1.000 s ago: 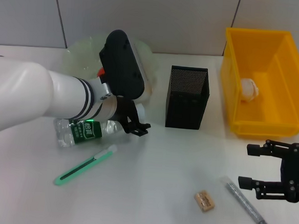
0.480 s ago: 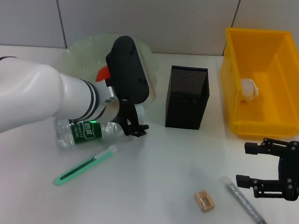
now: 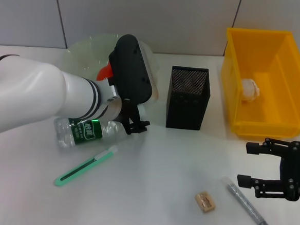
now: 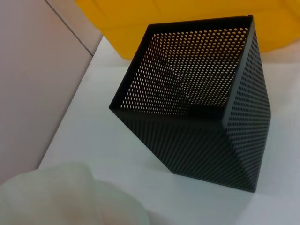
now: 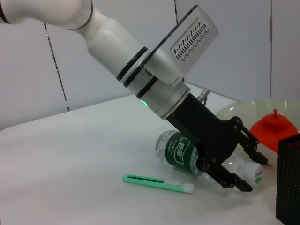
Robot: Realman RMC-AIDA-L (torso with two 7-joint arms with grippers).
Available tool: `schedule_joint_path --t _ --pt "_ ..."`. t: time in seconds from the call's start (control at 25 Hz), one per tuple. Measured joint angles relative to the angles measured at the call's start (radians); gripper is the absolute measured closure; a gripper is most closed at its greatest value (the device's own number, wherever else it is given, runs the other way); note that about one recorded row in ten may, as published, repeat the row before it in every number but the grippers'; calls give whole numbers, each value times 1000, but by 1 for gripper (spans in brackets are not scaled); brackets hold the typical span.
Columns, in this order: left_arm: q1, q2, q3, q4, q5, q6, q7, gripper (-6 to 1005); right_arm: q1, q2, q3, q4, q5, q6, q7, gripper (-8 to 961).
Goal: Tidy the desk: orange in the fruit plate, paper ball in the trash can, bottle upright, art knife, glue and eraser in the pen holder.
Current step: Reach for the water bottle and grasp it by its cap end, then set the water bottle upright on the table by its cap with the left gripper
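Observation:
The clear bottle (image 3: 82,131) with a green label lies on its side on the table. My left gripper (image 3: 137,126) is open, its fingers straddling the bottle's neck (image 5: 246,169). The orange (image 3: 105,72) rests in the pale green fruit plate (image 3: 79,51), mostly hidden behind my left arm. A green art knife (image 3: 84,165) lies in front of the bottle. The tan eraser (image 3: 204,202) and the grey glue stick (image 3: 250,209) lie at the front right. My right gripper (image 3: 245,164) hovers open just above the glue. The paper ball (image 3: 250,89) is in the yellow trash can (image 3: 235,72).
The black mesh pen holder (image 3: 188,97) stands upright mid-table, close to the right of my left gripper; its inside (image 4: 201,89) shows nothing in it. The fruit plate's rim (image 4: 61,197) lies beside it. Bare table stretches between the art knife and the eraser.
My left arm has shifted slightly right and back, uncovering more of the orange, with its fingers staying at the bottle's neck. The right gripper has barely drifted.

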Motion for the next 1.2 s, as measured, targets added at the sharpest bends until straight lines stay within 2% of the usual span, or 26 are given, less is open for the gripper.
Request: schedule_joint_path --t 0.12,0.4,0.52,0.68,0.72,0.8,0.84,0.88,0.92,1.0,1.04,1.08,1.12,1.2 --pt "0 0 3 2 27 -2 -8 312 0 1 0 0 1 0 0 131" --pt "9 0 12 13 35 -3 -10 505 0 1 0 2 2 0 0 131" --pt "40 1 12 54 37 -2 -9 576 0 1 1 3 3 0 0 131" --pt "66 2 9 99 36 1 -9 576 0 1 2 3 4 0 0 130" --pt "117 7 1 183 37 21 -9 576 0 1 2 3 5 0 0 130" --pt "117 7 1 183 37 21 -9 576 0 1 2 3 5 -1 0 130" --pt "194 9 -24 297 36 63 -4 576 0 1 2 3 6 -1 0 131" --pt "237 9 -45 355 36 84 -1 577 0 1 2 3 6 -1 0 131" --pt "260 9 -55 387 36 92 0 577 0 1 2 3 6 -1 0 131" --pt "260 9 -55 387 36 92 0 577 0 1 2 3 6 -1 0 131" --pt "302 10 -75 441 35 105 0 577 0 1 2 3 6 -1 0 130" --pt "375 11 -111 532 33 125 0 577 1 1 2 3 6 -1 0 130" --pt "404 11 -131 577 29 134 0 577 4 1 2 3 6 -1 0 130" --pt "404 11 -131 577 29 134 0 577 5 1 2 3 6 0 0 130"
